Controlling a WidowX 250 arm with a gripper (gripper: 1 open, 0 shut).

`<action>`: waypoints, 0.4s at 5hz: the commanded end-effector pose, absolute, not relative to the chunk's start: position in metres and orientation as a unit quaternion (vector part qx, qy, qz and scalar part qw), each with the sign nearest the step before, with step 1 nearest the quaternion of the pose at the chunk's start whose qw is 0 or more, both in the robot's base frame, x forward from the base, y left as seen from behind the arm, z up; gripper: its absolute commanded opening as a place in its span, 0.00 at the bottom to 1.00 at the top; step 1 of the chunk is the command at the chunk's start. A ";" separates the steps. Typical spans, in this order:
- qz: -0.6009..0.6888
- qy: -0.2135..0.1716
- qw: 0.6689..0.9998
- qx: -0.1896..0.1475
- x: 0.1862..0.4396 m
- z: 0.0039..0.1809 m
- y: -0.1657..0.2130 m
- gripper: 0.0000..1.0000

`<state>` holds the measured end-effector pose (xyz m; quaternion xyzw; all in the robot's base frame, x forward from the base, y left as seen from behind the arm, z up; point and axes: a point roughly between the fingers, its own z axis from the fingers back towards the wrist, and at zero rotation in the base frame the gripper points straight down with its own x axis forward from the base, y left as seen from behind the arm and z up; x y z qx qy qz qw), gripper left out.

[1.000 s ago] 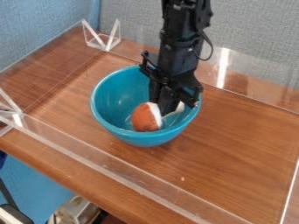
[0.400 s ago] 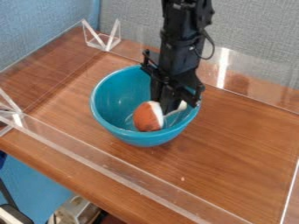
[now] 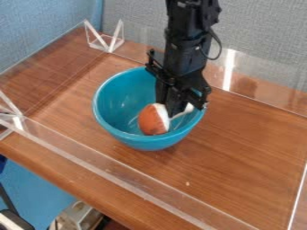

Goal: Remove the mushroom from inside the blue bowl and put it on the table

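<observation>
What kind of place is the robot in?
Probably a robot lab or workshop: a black robot arm reaches over a wooden table, with grey fabric-like panels behind.

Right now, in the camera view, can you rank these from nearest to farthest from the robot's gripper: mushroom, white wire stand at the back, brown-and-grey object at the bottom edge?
1. Mushroom: in the bowl, just below the gripper.
2. White wire stand: back left.
3. Brown-and-grey object: bottom edge, left.
</observation>
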<state>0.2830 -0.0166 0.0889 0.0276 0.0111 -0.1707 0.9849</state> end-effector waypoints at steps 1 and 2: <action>-0.177 -0.037 0.983 0.030 0.286 0.113 -0.021 0.00; -0.180 -0.043 0.982 0.029 0.286 0.114 -0.022 0.00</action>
